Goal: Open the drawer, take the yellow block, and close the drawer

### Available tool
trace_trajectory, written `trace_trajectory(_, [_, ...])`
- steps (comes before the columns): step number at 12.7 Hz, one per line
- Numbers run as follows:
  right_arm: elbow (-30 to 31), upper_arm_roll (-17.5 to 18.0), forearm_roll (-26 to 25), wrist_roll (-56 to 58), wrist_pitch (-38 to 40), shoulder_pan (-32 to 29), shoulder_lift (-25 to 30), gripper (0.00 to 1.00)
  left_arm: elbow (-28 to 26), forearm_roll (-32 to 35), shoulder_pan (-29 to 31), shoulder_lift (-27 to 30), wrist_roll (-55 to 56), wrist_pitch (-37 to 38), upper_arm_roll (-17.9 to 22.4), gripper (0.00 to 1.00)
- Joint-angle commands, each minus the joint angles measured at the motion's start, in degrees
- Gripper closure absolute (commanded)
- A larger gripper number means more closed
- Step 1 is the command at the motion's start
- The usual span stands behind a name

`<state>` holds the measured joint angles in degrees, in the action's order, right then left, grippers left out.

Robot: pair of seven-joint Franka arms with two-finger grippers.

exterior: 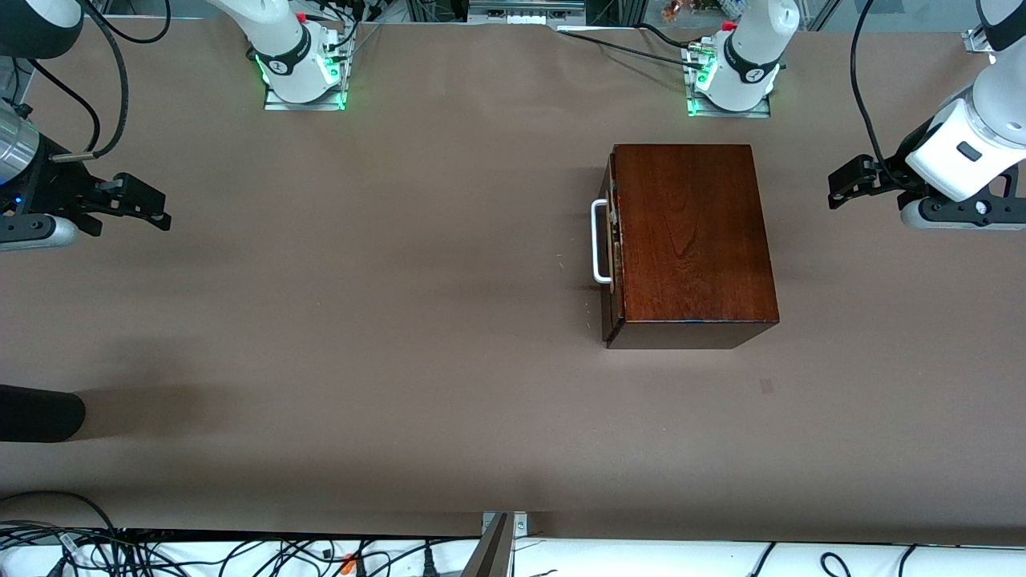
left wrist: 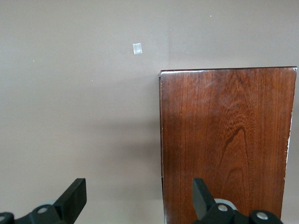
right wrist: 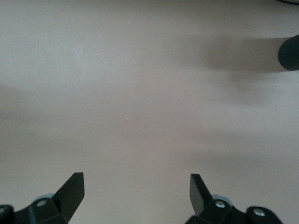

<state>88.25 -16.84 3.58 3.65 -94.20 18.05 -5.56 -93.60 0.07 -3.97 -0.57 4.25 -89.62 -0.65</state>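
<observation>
Right of centre on the brown surface (exterior: 361,336), the glossy mahogany box's drawer (exterior: 613,240) sits shut, white handle (exterior: 599,242) facing the wide-open, empty right end effector (exterior: 148,204); left end effector (exterior: 846,186) waits, equally open and empty.

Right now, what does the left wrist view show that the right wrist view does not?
Only the left wrist view shows the dark wooden box and a small pale square mark on the table. Only the right wrist view shows a black cylindrical object at its edge. Both share the brown table and an open gripper with nothing between its jaws: left gripper, right gripper.
</observation>
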Motion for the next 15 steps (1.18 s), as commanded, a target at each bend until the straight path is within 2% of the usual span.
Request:
trace_trajectory(1, [-0.6, 0.2, -0.9, -0.7, 0.0, 0.0, -0.1, 0.00, 0.2, -1.4, -0.3, 0.5, -0.4, 0.7, 0.2, 0.00])
trace_trajectory(9, [-0.6, 0.2, -0.9, -0.7, 0.0, 0.0, -0.2, 0.00, 0.2, -1.4, -0.8, 0.5, -0.3, 0.7, 0.1, 0.00])
trace_trajectory(12, [-0.6, 0.2, -0.9, -0.7, 0.0, 0.0, -0.2, 0.00, 0.2, -4.3, -1.0, 0.3, -0.2, 0.7, -1.1, 0.00])
trace_trajectory(15, [-0.6, 0.2, -0.9, -0.7, 0.0, -0.1, -0.2, 0.00, 2.4, -5.1, -1.0, -2.1, 2.3, 0.6, -4.6, 0.00])
